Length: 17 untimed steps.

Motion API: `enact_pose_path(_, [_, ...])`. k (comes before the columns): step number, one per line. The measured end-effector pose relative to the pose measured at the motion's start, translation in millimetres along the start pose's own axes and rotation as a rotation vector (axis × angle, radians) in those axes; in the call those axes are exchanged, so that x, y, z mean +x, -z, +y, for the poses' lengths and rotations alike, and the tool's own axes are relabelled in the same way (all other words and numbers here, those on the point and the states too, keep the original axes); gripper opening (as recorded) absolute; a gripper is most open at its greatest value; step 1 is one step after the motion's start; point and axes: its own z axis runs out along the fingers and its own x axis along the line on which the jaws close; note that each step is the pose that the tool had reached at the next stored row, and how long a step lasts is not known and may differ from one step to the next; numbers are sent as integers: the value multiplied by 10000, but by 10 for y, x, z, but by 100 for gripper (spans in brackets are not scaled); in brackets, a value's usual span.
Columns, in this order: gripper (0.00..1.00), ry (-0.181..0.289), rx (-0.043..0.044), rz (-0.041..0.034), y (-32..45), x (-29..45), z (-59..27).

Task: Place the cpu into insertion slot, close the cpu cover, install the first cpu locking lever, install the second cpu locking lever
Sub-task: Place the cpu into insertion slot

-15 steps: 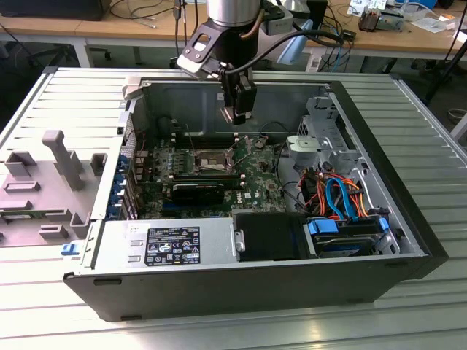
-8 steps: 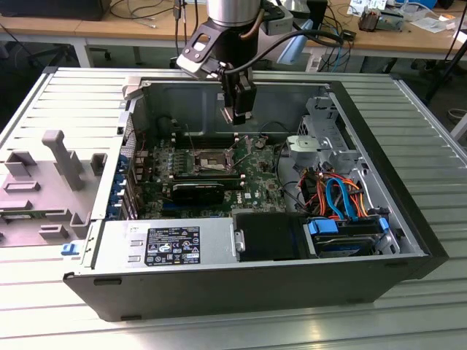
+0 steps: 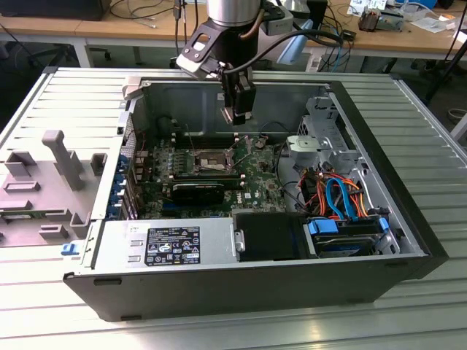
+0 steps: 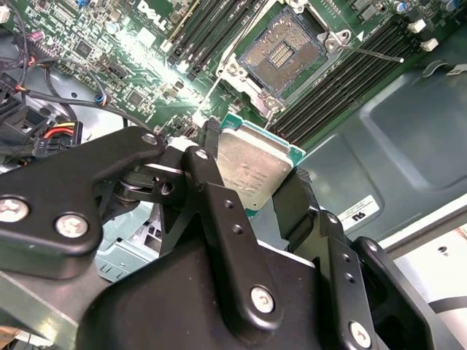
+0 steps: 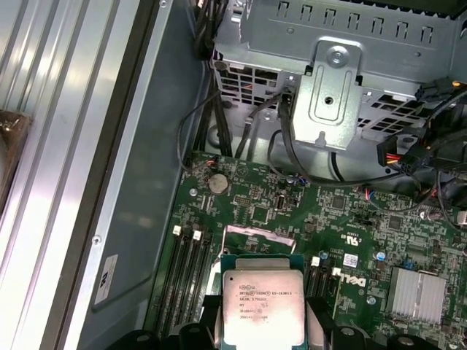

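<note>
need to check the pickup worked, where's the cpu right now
The cpu is held in the gripper, in the air over the green board; in the second wrist view the empty insertion slot lies beyond it.

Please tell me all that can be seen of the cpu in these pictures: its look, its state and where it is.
The cpu is a small flat square chip. It has a dull silver-grey metal top with faint print, on a green base whose edge shows around it. The pincer grips it by two opposite edges and holds it in the air above the green board, apart from the open insertion slot.
</note>
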Motion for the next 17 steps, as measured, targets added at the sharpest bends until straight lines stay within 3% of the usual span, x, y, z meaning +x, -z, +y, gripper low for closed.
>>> enact_pose_path(17, [54, -205, 5, -45, 0, 0, 0])
